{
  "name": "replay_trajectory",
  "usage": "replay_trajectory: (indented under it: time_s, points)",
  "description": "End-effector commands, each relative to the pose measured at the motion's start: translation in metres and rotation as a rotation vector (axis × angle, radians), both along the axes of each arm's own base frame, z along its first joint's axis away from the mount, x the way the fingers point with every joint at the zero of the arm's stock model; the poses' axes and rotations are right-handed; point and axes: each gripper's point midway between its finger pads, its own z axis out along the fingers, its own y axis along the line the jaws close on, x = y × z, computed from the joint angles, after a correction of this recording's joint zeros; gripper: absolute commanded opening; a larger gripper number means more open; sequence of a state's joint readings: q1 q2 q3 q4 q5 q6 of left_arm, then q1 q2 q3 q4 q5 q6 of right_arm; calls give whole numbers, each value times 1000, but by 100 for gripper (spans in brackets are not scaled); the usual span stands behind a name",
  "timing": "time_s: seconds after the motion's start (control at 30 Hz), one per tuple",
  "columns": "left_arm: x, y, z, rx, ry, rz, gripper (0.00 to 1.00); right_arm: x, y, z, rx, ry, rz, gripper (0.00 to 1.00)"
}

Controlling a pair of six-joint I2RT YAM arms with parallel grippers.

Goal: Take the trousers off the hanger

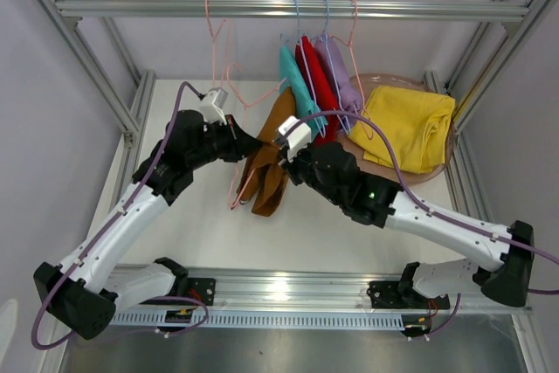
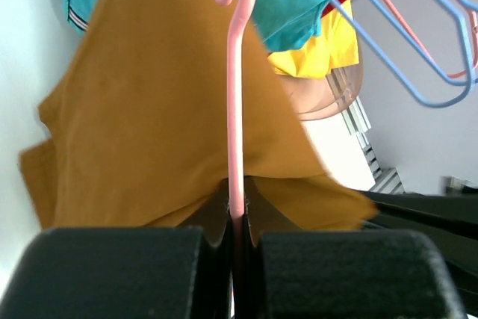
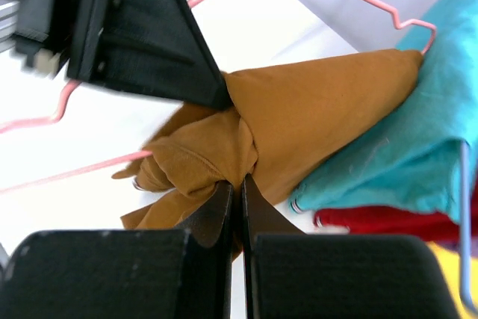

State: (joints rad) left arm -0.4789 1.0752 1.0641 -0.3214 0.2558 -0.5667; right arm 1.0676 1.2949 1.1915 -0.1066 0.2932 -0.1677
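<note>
The brown trousers (image 1: 271, 163) hang bunched on a pink hanger (image 1: 234, 188), pulled down from the rail toward the table. My left gripper (image 1: 249, 148) is shut on the pink hanger's wire (image 2: 236, 110), right against the brown cloth (image 2: 149, 132). My right gripper (image 1: 281, 159) is shut on a bunched fold of the brown trousers (image 3: 314, 110), with its tips (image 3: 240, 184) pinching the cloth. The teal (image 1: 297, 85), red (image 1: 316, 85) and lavender (image 1: 341, 76) trousers hang on hangers from the rail. The yellow trousers (image 1: 410, 124) lie in the tub.
A metal rail (image 1: 288, 9) crosses the back and carries the hangers, including an empty pink one (image 1: 216, 41). A pinkish translucent round tub (image 1: 437, 172) stands at the right back. Frame posts stand at both sides. Blue hanger wires (image 2: 418, 72) hang close to the right.
</note>
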Motion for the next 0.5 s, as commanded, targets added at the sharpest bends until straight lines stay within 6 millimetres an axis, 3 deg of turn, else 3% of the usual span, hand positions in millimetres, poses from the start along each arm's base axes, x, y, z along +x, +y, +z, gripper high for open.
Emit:
replay_trajectory:
  time_s: [0.0, 0.13, 0.47]
  points:
    - [21, 12, 28, 12, -126, 75, 0, -23, -30, 71, 159, -112, -33, 0]
    - [23, 11, 25, 20, -121, 78, 0, -37, -53, 82, 166, -119, -67, 0]
    - [26, 11, 19, 36, -104, 81, 0, -49, -123, 125, 229, -182, -232, 0]
